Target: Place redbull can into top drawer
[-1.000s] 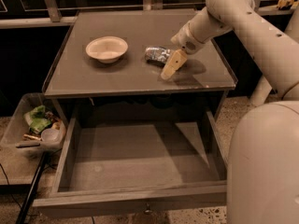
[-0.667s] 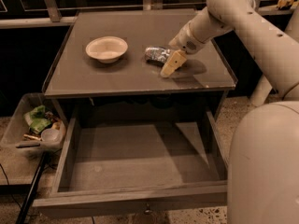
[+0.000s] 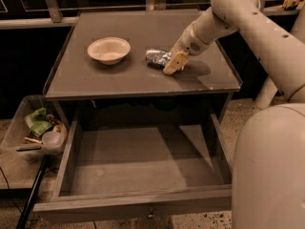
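I am seeing the gripper [image 3: 174,63] sitting low on the desk [image 3: 95,75], touching the right end of the can [image 3: 156,57]; I cannot tell whether it is clamping it. The can is lying on its side, right of the bowl [image 3: 108,49]. The drawer [image 3: 133,206] is standing open below.

Claw [image 3: 171,64] at redbull can [image 3: 156,57], bowl [image 3: 108,49] nearby; top drawer [image 3: 133,205] stands open.
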Tool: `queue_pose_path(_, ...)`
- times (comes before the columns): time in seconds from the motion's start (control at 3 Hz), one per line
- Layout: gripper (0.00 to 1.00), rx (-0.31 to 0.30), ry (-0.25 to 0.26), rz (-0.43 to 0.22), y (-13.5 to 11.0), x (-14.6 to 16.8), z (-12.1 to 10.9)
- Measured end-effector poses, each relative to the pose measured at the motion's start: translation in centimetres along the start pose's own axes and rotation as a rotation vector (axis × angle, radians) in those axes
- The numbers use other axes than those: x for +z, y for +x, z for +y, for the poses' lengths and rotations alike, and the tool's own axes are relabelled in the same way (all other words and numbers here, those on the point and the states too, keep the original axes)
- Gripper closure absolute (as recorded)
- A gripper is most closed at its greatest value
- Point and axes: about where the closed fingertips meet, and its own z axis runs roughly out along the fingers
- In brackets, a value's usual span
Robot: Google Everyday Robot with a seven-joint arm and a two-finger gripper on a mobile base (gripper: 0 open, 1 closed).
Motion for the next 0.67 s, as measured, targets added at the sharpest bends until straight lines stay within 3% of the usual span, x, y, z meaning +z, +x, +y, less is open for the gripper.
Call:
queue_pose_path(0.33, 0.87, 0.000, 0.000, 0.000, 0.00, 0.00, 0.00)
queue_pose_path(0.67, 1.00, 0.000, 0.000, 0.000, 0.00, 0.01, 0.00)
